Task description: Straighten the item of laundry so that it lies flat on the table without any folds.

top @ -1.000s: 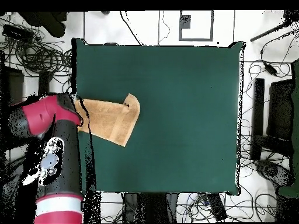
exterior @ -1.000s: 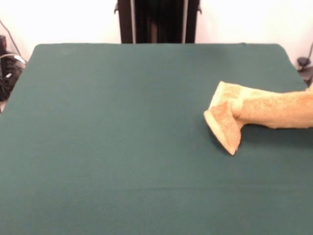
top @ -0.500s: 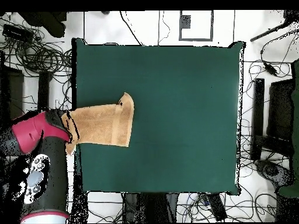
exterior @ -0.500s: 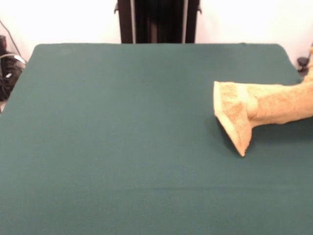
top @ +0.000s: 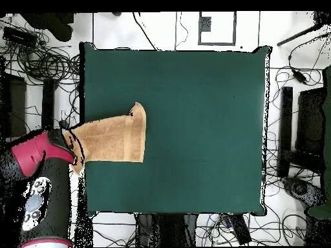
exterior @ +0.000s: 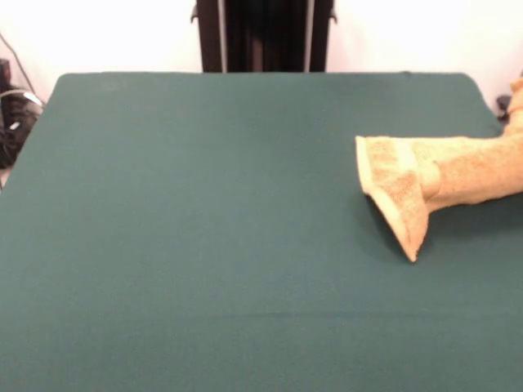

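Lying on green table (exterior: pixel 204 245) edge, orange towel (exterior: pixel 425 184), cables on floor (top: pixel 39 58), hand state unclear

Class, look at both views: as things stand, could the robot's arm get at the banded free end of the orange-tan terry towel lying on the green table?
Probably yes. The orange-tan terry towel has its banded end lying uncovered on the dark green cloth table, and nothing stands beside it. The red and black arm is already at the towel's other end, by the table's edge.
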Robot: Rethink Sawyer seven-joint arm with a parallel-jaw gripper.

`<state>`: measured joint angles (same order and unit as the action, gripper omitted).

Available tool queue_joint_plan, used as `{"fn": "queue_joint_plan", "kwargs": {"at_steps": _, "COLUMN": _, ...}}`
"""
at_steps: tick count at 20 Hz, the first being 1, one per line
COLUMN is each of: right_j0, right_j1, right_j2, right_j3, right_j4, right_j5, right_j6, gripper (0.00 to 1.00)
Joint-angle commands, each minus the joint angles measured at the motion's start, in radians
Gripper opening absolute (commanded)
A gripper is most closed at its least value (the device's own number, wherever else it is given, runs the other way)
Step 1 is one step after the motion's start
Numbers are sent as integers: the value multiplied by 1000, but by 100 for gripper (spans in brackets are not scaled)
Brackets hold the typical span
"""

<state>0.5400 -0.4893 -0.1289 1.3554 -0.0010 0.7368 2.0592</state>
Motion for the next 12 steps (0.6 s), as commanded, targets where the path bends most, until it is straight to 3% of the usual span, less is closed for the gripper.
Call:
{"fn": "queue_joint_plan", "kwargs": {"at_steps": 1, "right_j0": 0, "right_j1": 41, "right_j2": 85, "right_j3": 106, "right_j4": 14, "right_j5": 28, "right_j6": 118, "gripper": 0}}
{"fn": "queue_joint_plan", "kwargs": {"at_steps": 7, "right_j0": -30, "right_j1": 24, "right_j2": 109, "right_j3": 106, "right_j4": 2, "right_j5": 129, "right_j6": 31, "gripper": 0}}
{"fn": "queue_joint_plan", "kwargs": {"at_steps": 12, "right_j0": -39, "right_j1": 10, "right_j2": 119, "right_j3": 127, "right_j4": 15, "right_j5": 150, "right_j6": 39, "gripper": 0}}
